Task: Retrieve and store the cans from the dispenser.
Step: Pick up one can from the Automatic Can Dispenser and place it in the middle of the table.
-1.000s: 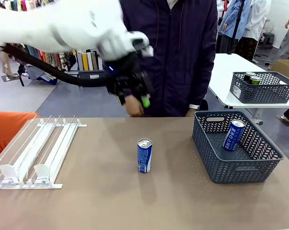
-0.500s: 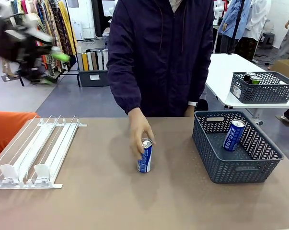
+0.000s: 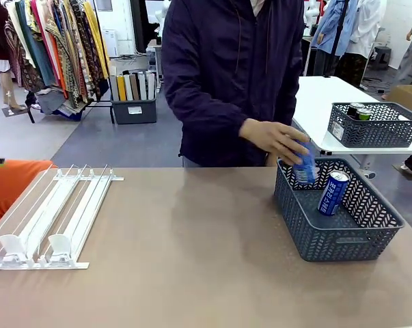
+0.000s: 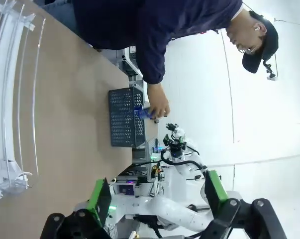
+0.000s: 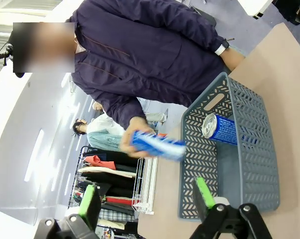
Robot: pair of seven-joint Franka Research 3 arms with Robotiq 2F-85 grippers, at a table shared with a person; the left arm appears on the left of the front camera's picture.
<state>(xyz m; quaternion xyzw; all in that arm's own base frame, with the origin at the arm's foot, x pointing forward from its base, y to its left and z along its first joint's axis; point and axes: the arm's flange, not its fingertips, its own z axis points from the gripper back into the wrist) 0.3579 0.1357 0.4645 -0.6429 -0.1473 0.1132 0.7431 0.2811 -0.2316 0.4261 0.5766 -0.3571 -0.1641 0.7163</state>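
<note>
A person's hand [image 3: 274, 140] holds a blue can [image 3: 305, 164] over the rim of the dark grey mesh basket [image 3: 328, 239] at the table's right. A second blue can [image 3: 333, 193] leans inside that basket. The dispenser [image 3: 52, 215], a white and clear rack of rails, lies at the table's left with no cans on it. In the left wrist view my left gripper [image 4: 157, 191] is open and empty, far from the basket [image 4: 126, 117] and beside the dispenser [image 4: 10, 99]. My right gripper [image 5: 147, 196] is open and empty, back from the basket [image 5: 239, 164], the held can [image 5: 157, 144] and the leaning can [image 5: 227, 130].
Another grey basket [image 3: 376, 123] with cans stands on a white table at the back right. An orange object [image 3: 7, 184] sits past the table's left edge. The person stands at the far side, leaning toward the right.
My left arm swung away to the left and out of the front view. The person picked up the blue can from the table's middle and carried it to the basket.
</note>
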